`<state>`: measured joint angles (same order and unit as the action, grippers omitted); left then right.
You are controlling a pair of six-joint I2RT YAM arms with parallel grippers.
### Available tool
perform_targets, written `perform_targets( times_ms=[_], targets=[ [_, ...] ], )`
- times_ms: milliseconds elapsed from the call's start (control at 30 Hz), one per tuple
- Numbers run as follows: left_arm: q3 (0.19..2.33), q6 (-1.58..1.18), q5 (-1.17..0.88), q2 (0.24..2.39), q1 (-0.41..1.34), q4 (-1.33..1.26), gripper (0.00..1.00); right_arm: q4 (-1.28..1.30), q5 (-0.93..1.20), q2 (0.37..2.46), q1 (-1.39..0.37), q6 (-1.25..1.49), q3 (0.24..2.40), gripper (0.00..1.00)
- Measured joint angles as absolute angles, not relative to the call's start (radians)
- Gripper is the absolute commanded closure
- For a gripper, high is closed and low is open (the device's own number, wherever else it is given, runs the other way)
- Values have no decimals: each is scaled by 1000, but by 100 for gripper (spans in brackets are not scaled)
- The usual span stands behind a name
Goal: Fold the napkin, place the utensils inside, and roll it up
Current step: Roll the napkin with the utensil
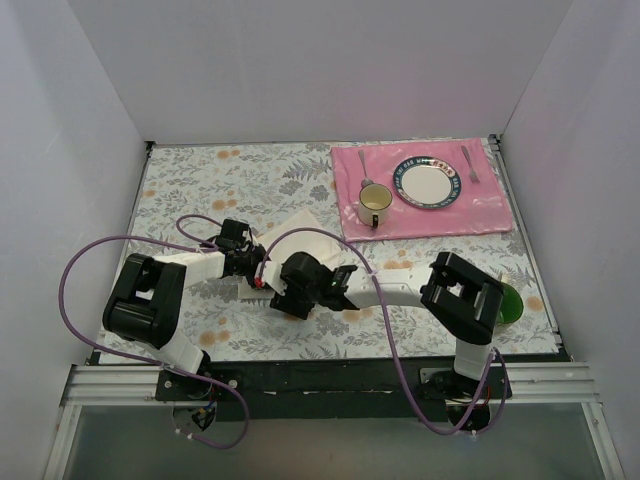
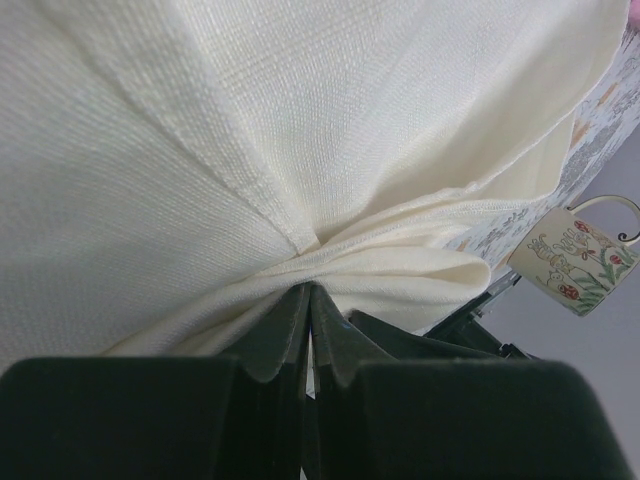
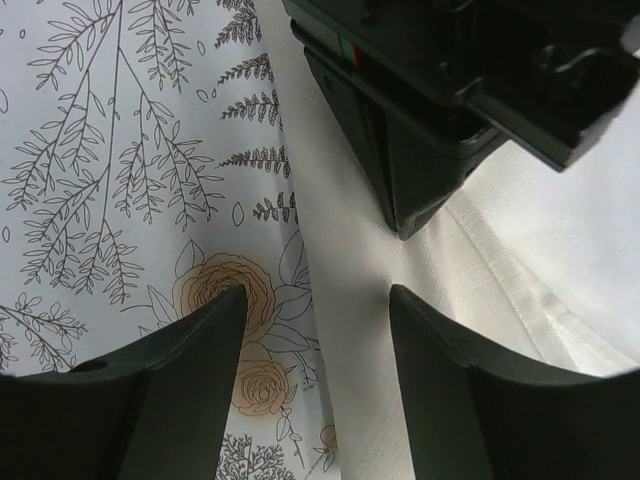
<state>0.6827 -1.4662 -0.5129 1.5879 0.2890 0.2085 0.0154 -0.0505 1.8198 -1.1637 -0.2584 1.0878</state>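
The off-white napkin (image 1: 305,240) lies creased on the floral table near the middle, partly under both grippers. My left gripper (image 1: 256,268) is shut on a bunched fold of the napkin (image 2: 250,150), and its fingertips (image 2: 309,290) pinch the cloth, which is lifted in front of the camera. My right gripper (image 1: 283,298) hovers open just beside it. Its jaws (image 3: 318,300) straddle the napkin's edge (image 3: 350,330) with nothing gripped. The left gripper's body (image 3: 430,120) is right ahead of them. The utensils are on the pink placemat.
A pink placemat (image 1: 420,215) at the back right carries a plate (image 1: 428,185), a mug (image 1: 374,203), a spoon (image 1: 365,165) and a fork (image 1: 470,163). The mug (image 2: 575,265) also shows past the cloth. A green object (image 1: 510,305) sits behind the right arm. White walls enclose the table.
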Motion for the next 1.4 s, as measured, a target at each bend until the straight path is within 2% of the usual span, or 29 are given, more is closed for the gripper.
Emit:
perform_targets(
  times_ms=[167, 300, 367, 400, 433, 567, 667, 800, 1000, 1200, 1400],
  targets=[
    [683, -1467, -513, 1588, 289, 209, 97, -23, -50, 1845, -1155, -252, 1077, 35],
    [683, -1466, -513, 1587, 289, 210, 96, -99, -25, 1845, -1131, -214, 1039, 43],
    [683, -1466, -513, 1586, 289, 210, 90, -165, -6, 1838, -1109, -181, 1000, 53],
    [681, -1467, -513, 1581, 288, 210, 87, -186, -6, 1837, -1106, -175, 987, 54],
    [677, -1470, -509, 1572, 283, 213, 77, -212, -8, 1835, -1105, -168, 968, 58],
    [641, -1488, -476, 1458, 237, 261, 57, -299, -25, 1832, -1103, -150, 923, 73],
    [630, -1501, -420, 1290, 166, 324, 47, -354, -26, 1832, -1101, -144, 897, 85],
    [661, -1520, -350, 1096, 134, 393, 41, -414, -13, 1830, -1099, -113, 884, 98],
    [657, -1570, -322, 991, 134, 497, 39, -453, 62, 1831, -1066, -55, 867, 99],
    [619, -1660, -303, 995, 137, 624, 38, -483, 226, 1849, -996, 20, 867, 99],
    [565, -1764, -299, 1068, 178, 616, 40, -529, 359, 1877, -950, 79, 859, 99]
  ],
)
